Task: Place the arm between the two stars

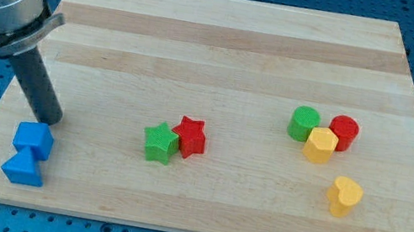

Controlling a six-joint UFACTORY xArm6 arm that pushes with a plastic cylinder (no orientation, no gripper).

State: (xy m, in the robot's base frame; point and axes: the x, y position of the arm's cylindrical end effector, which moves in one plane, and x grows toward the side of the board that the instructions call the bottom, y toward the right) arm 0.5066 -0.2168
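My tip (50, 118) — the bare end of the dark rod, holding nothing — rests at the wooden board's (239, 32) left side just above the blue blocks, while the green star-shaped block (159, 143) and red star-shaped block (189, 137) lie touching well to its right — no gap shows between them.

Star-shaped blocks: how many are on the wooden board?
2. The green star-shaped block and the red star-shaped block touch near the board's middle, green on the view's left. None seem hidden.
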